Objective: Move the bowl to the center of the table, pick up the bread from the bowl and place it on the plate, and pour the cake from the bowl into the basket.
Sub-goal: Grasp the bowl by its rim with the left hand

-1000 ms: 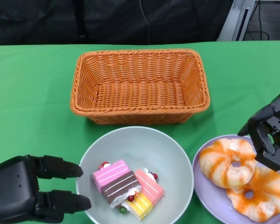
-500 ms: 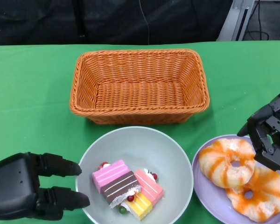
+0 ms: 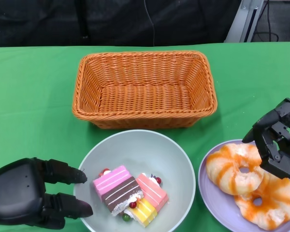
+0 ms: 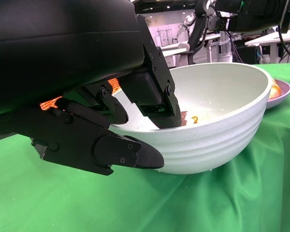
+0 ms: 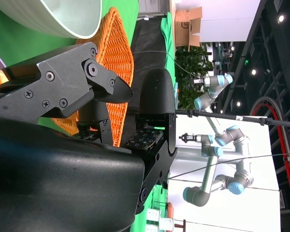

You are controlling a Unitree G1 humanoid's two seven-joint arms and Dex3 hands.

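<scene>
Bowl rim between open fingers of left robot hand; right robot hand closed, empty; no readable writing.

A green cloth covers the table. Behind its far edge hangs a black curtain with a thin cable running down it, and a grey metal frame stands at the far right. The wrist views show a bright hall with white industrial robot arms, a potted plant, a cardboard box and ceiling spotlights.
</scene>
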